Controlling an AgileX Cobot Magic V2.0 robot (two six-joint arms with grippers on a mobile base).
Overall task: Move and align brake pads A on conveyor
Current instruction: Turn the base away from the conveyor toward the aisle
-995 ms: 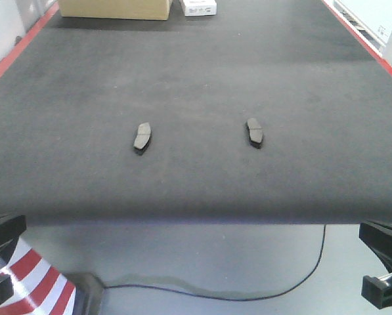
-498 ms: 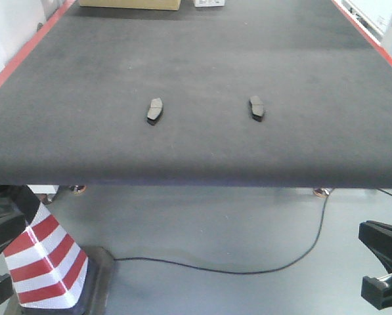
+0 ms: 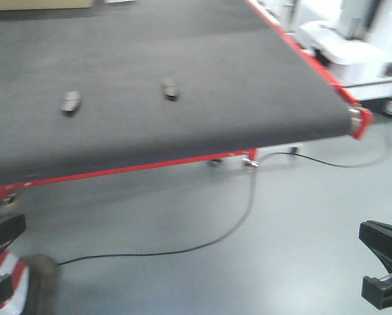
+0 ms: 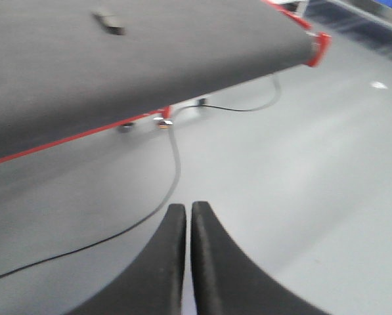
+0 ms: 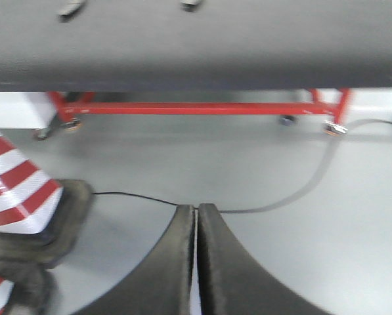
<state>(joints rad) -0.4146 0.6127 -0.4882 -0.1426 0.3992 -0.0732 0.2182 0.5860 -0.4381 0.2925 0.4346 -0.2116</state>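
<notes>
Two dark grey brake pads lie on the charcoal conveyor (image 3: 202, 59): one on the left (image 3: 71, 100) and one to its right (image 3: 170, 88), well apart. One pad (image 4: 109, 21) shows in the left wrist view, and both (image 5: 71, 8) (image 5: 190, 4) show at the top of the right wrist view. My left gripper (image 4: 187, 209) is shut and empty over the grey floor, far short of the belt. My right gripper (image 5: 196, 209) is also shut and empty over the floor. No other pads are in view.
A red-and-white traffic cone (image 5: 15, 187) on a dark base stands on the floor at the left. A black cable (image 3: 182, 249) runs across the floor. The belt's red corner (image 3: 360, 121) is at the right, with white equipment (image 3: 353, 46) beyond it.
The view has swung to the right and drawn back. The belt and both pads now sit further off at the upper left, and the belt's right end corner has come into sight.
</notes>
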